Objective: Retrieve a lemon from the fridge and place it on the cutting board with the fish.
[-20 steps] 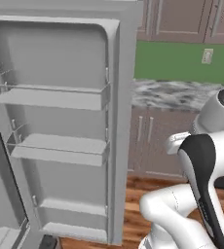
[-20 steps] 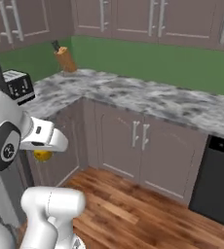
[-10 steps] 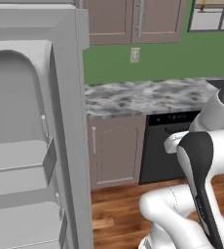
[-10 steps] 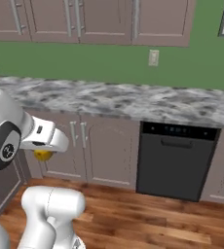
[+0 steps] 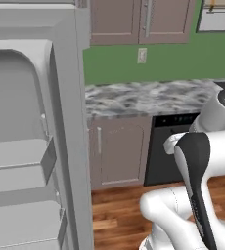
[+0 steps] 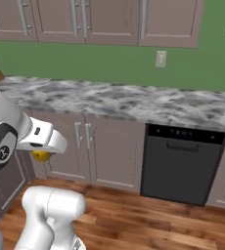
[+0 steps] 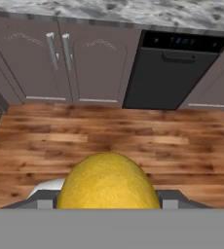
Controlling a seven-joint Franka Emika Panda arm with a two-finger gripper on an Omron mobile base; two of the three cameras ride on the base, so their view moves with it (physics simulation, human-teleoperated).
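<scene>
The lemon (image 7: 108,181) sits right up against the hand camera, a big yellow dome low in that view, with the gripper (image 7: 108,198) closed around it, the finger tips themselves showing on either side of the fruit. From the right base view the same lemon (image 6: 41,156) is just a small yellow spot tucked under the white hand, held out in front of the brown lower cabinets (image 6: 87,149). The left base view gives what the other two cannot: the fridge (image 5: 33,141), its grey open door and moulded door shelves taking up the left side, close beside the arm. The right base view and the hand view both show the black dishwasher (image 6: 181,166) under the grey marbled countertop (image 6: 134,100), with wooden floor (image 7: 114,138) below. A white wall outlet (image 6: 160,58) sits on the green wall. The dishwasher's control strip carries a row of faint marks, too small to read; I can make out no brand or lettering anywhere.
</scene>
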